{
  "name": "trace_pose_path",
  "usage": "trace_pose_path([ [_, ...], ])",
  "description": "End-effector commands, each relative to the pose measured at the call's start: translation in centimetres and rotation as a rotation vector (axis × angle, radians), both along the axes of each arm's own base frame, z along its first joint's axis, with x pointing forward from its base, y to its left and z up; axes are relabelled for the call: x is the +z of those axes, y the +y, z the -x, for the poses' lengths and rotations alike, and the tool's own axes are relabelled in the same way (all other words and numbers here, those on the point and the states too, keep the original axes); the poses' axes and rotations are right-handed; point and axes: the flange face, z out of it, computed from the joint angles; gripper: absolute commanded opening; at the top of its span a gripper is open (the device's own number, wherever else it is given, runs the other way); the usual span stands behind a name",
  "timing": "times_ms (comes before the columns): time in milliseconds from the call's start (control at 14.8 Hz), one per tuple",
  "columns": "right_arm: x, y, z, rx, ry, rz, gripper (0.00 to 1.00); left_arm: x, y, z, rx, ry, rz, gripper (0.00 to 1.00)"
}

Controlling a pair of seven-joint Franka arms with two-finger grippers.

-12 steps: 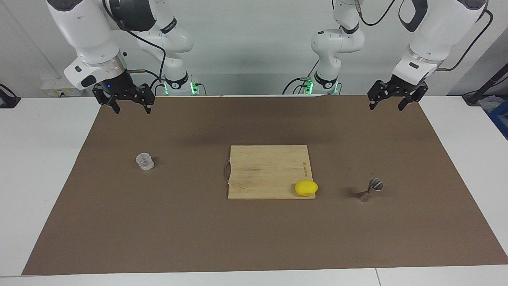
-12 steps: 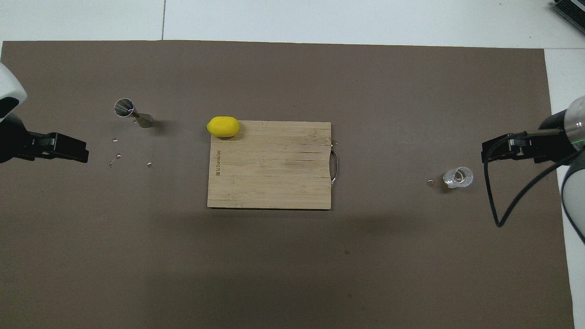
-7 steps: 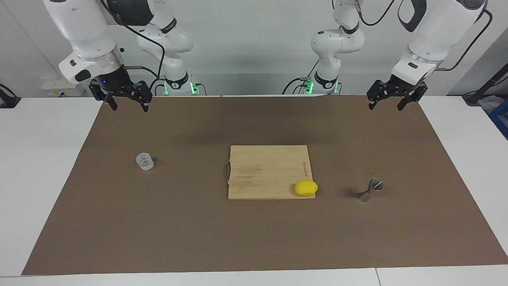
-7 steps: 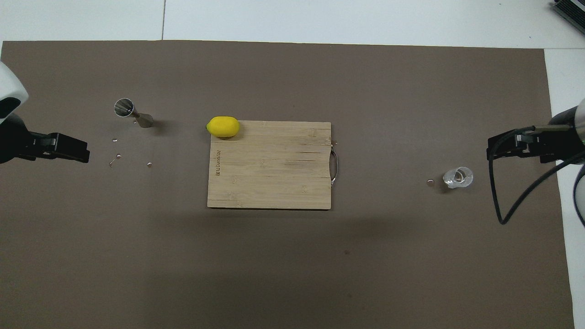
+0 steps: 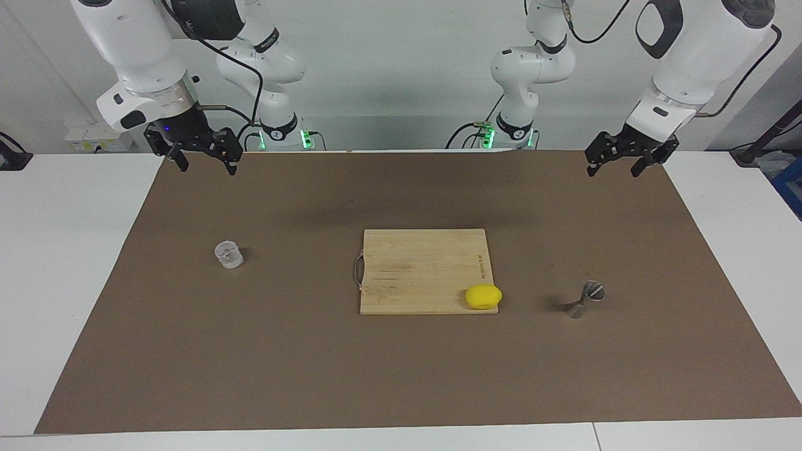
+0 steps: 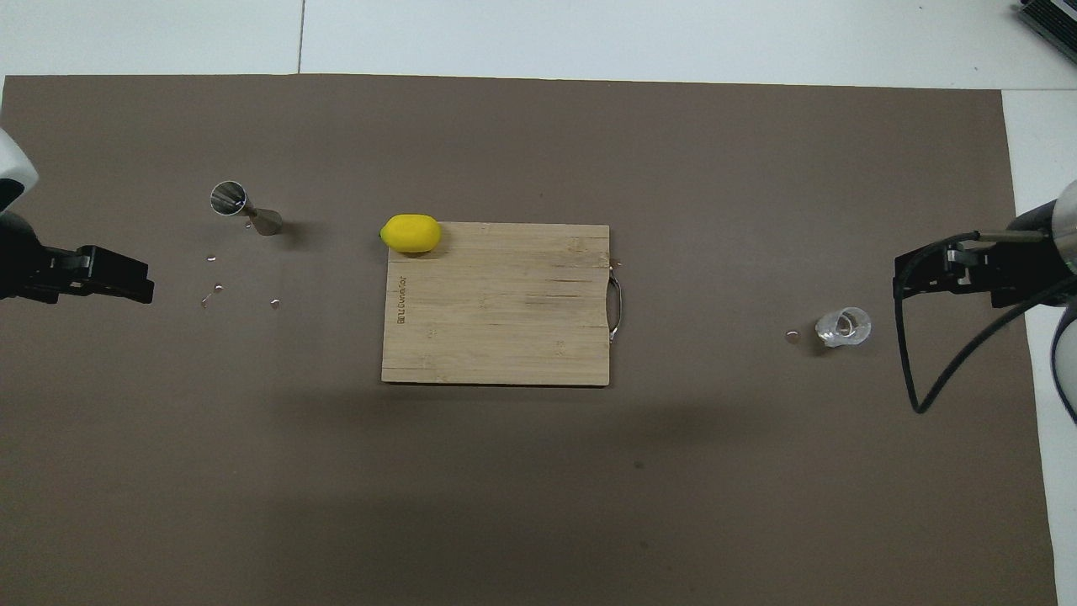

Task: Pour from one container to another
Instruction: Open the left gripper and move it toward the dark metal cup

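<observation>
Hanging wide open and empty over the mat's (image 5: 401, 376) corners nearest the robots are the left gripper (image 5: 622, 161) and right gripper (image 5: 200, 155); the glass cup (image 5: 229, 255) is standing toward the right arm's end, the jigger (image 5: 584, 299) standing toward the left's.

Take the wooden cutting board (image 5: 425, 270) at the middle of the brown mat (image 5: 401, 376) as your landmark. The yellow lemon (image 5: 483, 296) sits on its corner farthest from the robots, toward the left arm's end. Further toward that end stands the small silvery metal hourglass-shaped jigger (image 5: 584, 300), well apart from the board, with a few droplets (image 6: 217, 288) on the mat just nearer to the robots. You find the small clear ribbed glass cup (image 5: 229, 255) well apart from the board toward the right arm's end.
</observation>
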Motion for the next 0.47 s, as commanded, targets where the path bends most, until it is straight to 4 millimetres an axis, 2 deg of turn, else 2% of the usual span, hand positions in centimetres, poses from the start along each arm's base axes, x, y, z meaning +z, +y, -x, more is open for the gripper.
trace_pose_path([
  [0, -0.1, 0.1, 0.2, -0.014, 0.014, 0.003, 0.99, -3.2, 3.1, -1.8, 0.051, 0.082, 0.029, 1.00],
  [203, -0.2, 0.1, 0.2, -0.011, 0.016, 0.002, 1.00, -6.0, 6.2, -4.2, 0.122, 0.153, 0.083, 1.00],
  [406, -0.1, 0.1, 0.2, -0.011, 0.013, 0.002, 1.00, -8.4, 9.3, -4.6, 0.302, 0.198, 0.182, 1.00],
])
